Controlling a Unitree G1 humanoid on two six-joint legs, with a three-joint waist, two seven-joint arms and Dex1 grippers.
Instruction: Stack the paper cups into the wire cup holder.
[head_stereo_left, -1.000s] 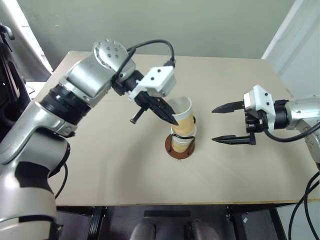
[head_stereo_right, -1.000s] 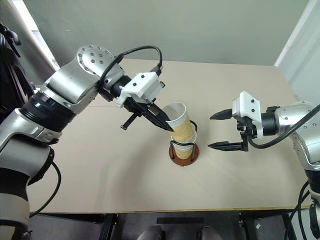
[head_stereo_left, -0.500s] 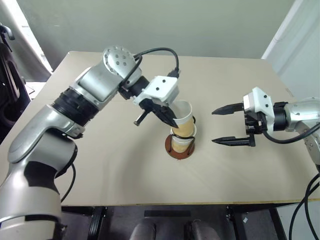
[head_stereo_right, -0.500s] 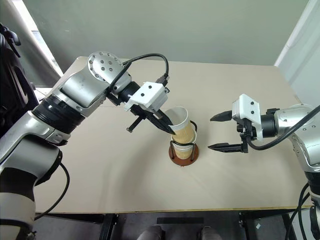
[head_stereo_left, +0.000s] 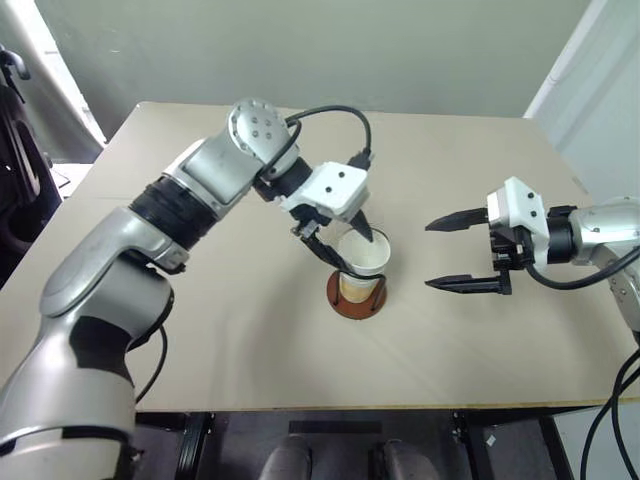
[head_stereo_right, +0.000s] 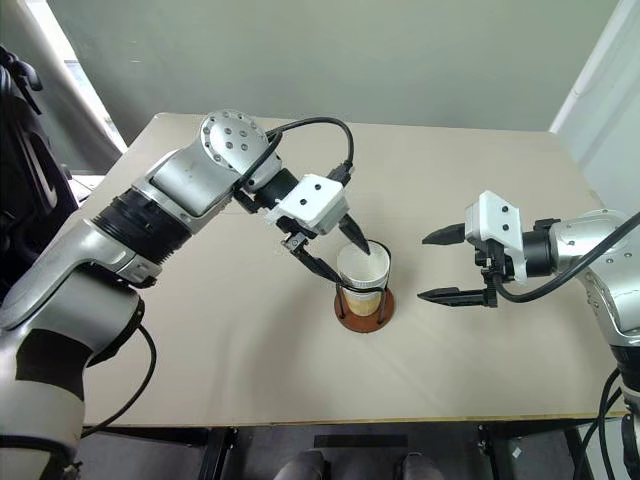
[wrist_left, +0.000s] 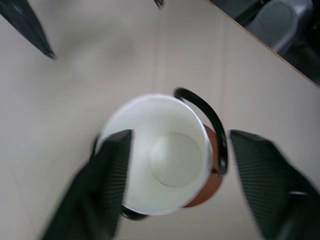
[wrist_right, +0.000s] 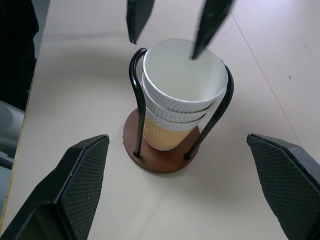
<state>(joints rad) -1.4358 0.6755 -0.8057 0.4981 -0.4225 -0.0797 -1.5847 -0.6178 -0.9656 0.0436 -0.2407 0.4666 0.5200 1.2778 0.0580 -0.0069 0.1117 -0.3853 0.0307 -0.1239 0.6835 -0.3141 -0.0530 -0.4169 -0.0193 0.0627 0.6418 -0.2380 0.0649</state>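
A: Start at the left. What is the left gripper (head_stereo_right: 345, 252) doing?

B: It hangs over the stack, pointing down and toward the robot's right. Its two black fingers (wrist_right: 140, 16) are spread apart and grip nothing. From the right wrist camera, one fingertip sits outside the top cup's rim and the other dips over the cup's white mouth. Contact with the rim: cannot tell.

A: And the paper cups (wrist_right: 181, 92)?

B: Three, nested one inside another, all in the wire cup holder (wrist_right: 161, 152) near the middle of the table (head_stereo_left: 200, 340). Mouths up, narrow ends down, so the stack's long axis stands upright (three white rims show, stepped one above the next, with the tan wall below them). The top cup looks seated level with the others, not tilted.

A: The holder itself?

B: Reddish-brown round base flat on the table, black wire loops rising on either side of the stack. The loops reach about to the top rim. In the left wrist view one loop curves round the outside of the cup's rim, and the cup's white floor is visible straight down its axis.

A: Now the right side.

B: The right gripper (head_stereo_left: 462, 252) is well apart from the holder, to its right, held above the table. It points toward the cups, roughly level with a slight downward lean. Fingers wide apart, nothing between them.
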